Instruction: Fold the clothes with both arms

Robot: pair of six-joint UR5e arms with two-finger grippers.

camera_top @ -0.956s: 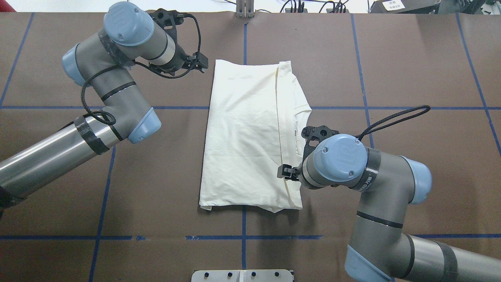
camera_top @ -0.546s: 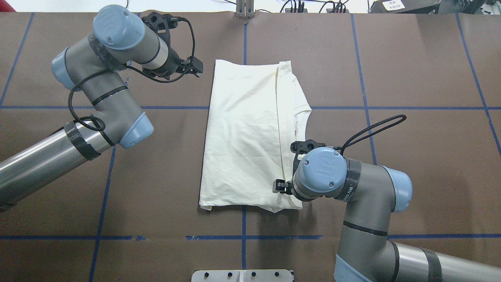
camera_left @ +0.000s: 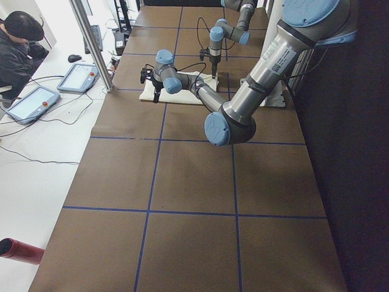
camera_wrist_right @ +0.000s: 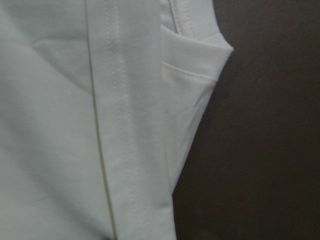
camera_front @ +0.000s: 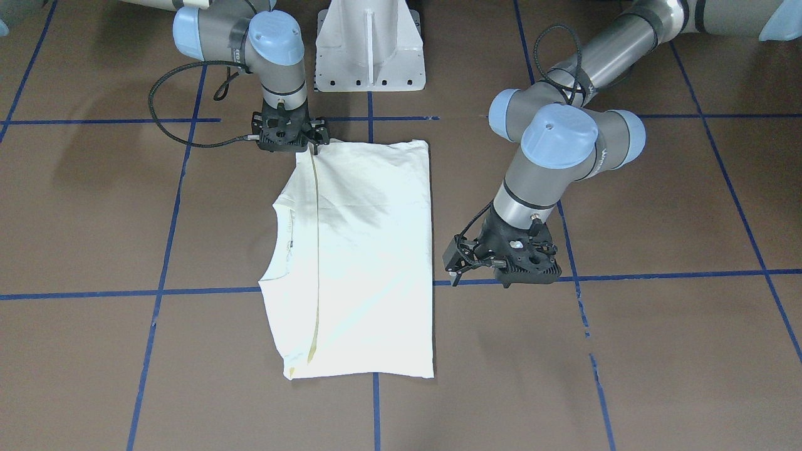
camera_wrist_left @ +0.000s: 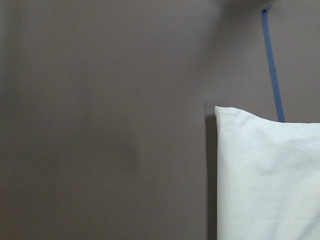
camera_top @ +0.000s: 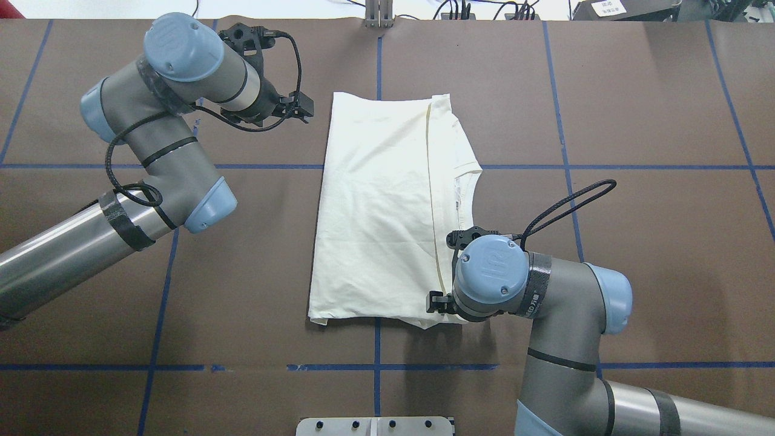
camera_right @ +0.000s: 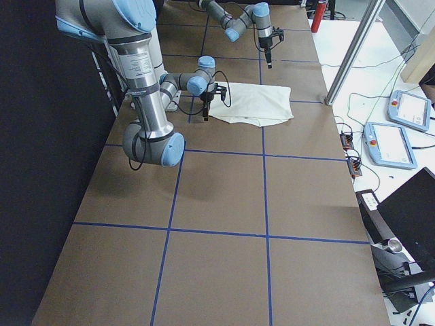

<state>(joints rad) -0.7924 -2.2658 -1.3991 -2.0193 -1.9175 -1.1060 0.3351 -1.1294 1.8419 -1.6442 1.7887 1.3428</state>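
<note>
The cream-white shirt (camera_top: 375, 212) lies folded into a long rectangle, plain side up, with no print showing. A hem runs along its right part and the collar sticks out to the right. My left gripper (camera_top: 303, 109) hovers just off the shirt's far left corner and looks open and empty; it also shows in the front view (camera_front: 454, 269). The left wrist view shows that corner (camera_wrist_left: 265, 175). My right gripper (camera_top: 435, 301) is over the shirt's near right corner, looks open, and is not pulling the cloth; in the front view (camera_front: 313, 147) it points down at that corner.
The brown table (camera_top: 636, 109) carries blue tape lines. The white pedestal base (camera_front: 369, 50) stands behind the shirt's near edge. A metal bracket (camera_top: 378, 15) is at the far edge. An operator (camera_left: 18, 48) and tablets sit beyond the far side.
My right gripper has moved along the shirt's right side toward the near right corner. My left gripper has drawn back a little to the left, off the far left corner. The shirt has not moved.
</note>
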